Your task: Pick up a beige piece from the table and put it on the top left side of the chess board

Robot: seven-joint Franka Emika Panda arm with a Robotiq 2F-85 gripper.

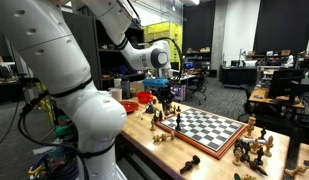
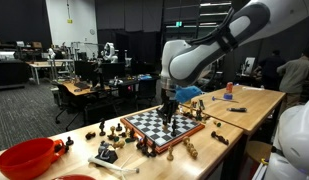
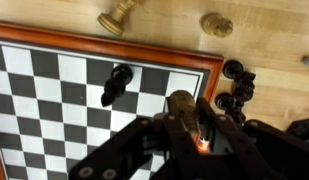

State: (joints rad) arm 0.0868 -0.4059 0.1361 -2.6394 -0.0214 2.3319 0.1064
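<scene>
My gripper (image 3: 184, 122) is shut on a beige chess piece (image 3: 180, 102), held just over the chess board (image 3: 54, 110) near its reddish-brown rim. In both exterior views the gripper (image 1: 164, 96) (image 2: 169, 110) hangs low over one corner area of the board (image 1: 209, 130) (image 2: 154, 125), which lies on the pale tan table (image 1: 139, 137) (image 2: 239, 105). A black piece (image 3: 116, 83) stands upright on the board beside the gripper. Two more beige pieces (image 3: 116, 17) (image 3: 217, 24) lie on the table beyond the rim.
Black pieces (image 3: 237, 85) stand on the table just off the rim next to the gripper. Loose pieces cluster at the board's ends (image 1: 256, 148) (image 2: 109, 152). A red bowl (image 1: 145, 98) (image 2: 29, 157) sits on the table. Desks and chairs stand further off.
</scene>
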